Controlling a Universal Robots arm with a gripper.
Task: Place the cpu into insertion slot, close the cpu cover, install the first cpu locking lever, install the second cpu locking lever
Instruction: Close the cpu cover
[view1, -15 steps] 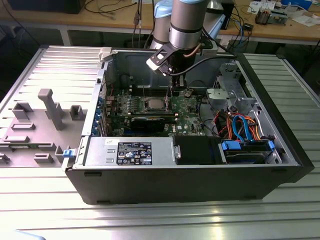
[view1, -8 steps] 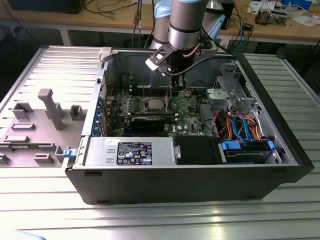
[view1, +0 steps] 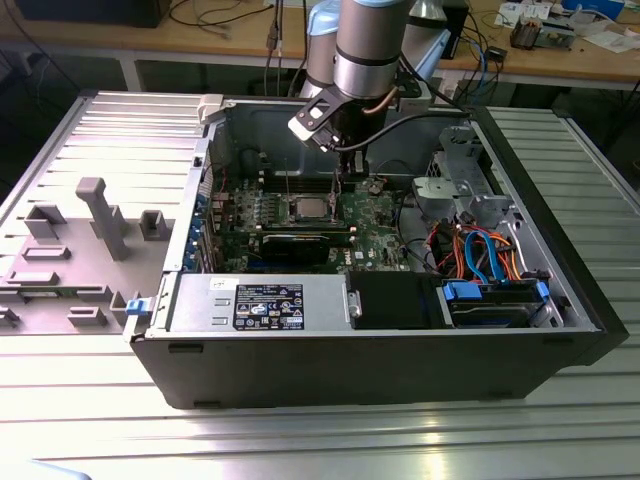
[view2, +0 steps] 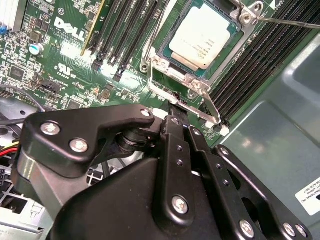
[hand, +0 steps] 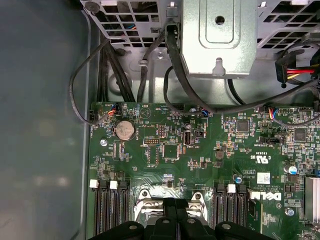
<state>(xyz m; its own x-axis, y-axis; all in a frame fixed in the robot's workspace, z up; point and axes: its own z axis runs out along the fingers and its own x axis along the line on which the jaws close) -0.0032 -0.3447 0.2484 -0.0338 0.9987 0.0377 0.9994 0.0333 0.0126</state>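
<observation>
The cpu (view2: 202, 32) lies flat in the insertion slot (view2: 175, 61) on the green motherboard, its silver top facing up; in the exterior view the cpu (view1: 307, 208) sits mid-board inside the open computer case. The cpu cover (view2: 184, 96) stands open beside the chip as a metal frame. My gripper (view2: 172, 107) is shut, with its black fingertips at the cover's near edge. In the exterior view my gripper (view1: 345, 172) hangs just to the right of the socket. A thin locking lever (view2: 290, 21) sticks out past the socket's far corner.
Black memory slots (view2: 125, 30) flank the socket on both sides. A black graphics card (view1: 295, 245) lies in front of it, a power supply (view1: 260, 300) nearer still. A drive cage (view1: 450, 190) and loose cables (view1: 480, 250) crowd the exterior view's right. The case wall (view2: 280, 125) is close.
</observation>
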